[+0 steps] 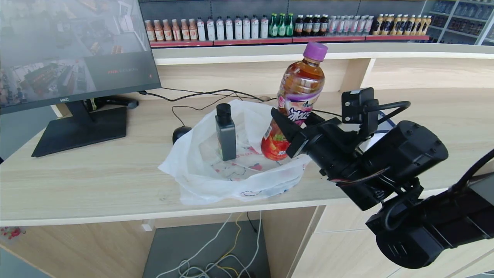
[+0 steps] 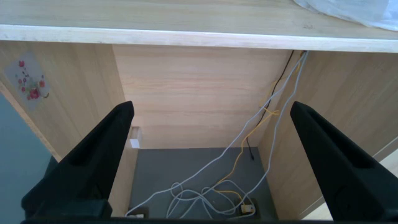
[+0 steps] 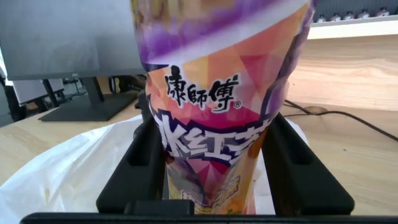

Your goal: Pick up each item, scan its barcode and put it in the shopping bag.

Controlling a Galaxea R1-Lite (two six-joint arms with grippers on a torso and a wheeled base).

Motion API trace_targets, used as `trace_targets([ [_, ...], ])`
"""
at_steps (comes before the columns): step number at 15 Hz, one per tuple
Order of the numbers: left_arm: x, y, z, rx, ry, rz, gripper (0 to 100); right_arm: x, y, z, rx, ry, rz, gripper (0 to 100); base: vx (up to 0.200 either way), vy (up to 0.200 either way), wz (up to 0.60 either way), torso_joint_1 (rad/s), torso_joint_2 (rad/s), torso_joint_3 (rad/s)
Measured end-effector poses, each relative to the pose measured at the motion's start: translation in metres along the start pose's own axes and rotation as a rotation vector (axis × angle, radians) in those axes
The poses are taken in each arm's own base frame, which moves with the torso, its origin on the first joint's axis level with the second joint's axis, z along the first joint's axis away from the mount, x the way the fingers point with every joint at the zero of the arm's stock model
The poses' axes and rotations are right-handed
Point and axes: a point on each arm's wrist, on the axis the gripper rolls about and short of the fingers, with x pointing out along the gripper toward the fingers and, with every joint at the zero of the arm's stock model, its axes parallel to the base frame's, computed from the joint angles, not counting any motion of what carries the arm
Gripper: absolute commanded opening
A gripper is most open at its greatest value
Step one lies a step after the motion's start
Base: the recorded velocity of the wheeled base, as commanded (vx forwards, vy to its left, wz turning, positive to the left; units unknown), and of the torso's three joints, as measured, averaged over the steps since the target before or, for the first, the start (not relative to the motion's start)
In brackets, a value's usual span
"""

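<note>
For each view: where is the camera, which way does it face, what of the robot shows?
Head view: on the head, facing down at the counter and shopping bag; the right tool clamps the drink bottle.
Left wrist view: before the counter's front, facing the cables under it; left tool open.
Right wrist view: behind its tool, facing the bottle, bag beneath it.
Shared: head and right wrist both show bottle, bag and monitor.

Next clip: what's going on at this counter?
The right gripper is shut on a purple-capped drink bottle, holding it tilted with its base at the mouth of the white shopping bag on the wooden counter. A dark grey bottle stands upright in the bag. The left gripper is open, low in front of the counter, facing the cables underneath.
</note>
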Motion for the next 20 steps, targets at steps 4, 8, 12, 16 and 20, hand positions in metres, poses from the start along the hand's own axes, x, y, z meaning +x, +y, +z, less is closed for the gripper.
trace_targets([
  [4,0.0,0.0,0.0,0.0,0.0,-0.001,100,0.007,-0.001,-0.016,0.003,0.023,-0.003,0,0.0,0.0,0.0,0.0,0.0,0.0],
  [8,0.0,0.0,0.0,-0.001,0.0,0.0,100,0.014,-0.001,-0.034,0.004,0.048,-0.003,0,0.0,0.0,0.0,0.0,0.0,0.0],
  [12,0.0,0.0,0.0,0.0,0.001,0.0,100,0.015,-0.001,-0.048,0.002,0.073,-0.003,0,0.0,0.0,0.0,0.0,0.0,0.0],
  [16,0.0,0.0,0.0,-0.001,0.0,0.0,100,0.014,-0.001,-0.056,-0.02,0.096,0.005,0,0.0,0.0,0.0,0.0,0.0,0.0],
  [20,0.0,0.0,0.0,0.0,0.0,0.001,100,0.014,0.0,-0.058,-0.026,0.103,0.016,0,0.0,0.0,0.0,0.0,0.0,0.0],
])
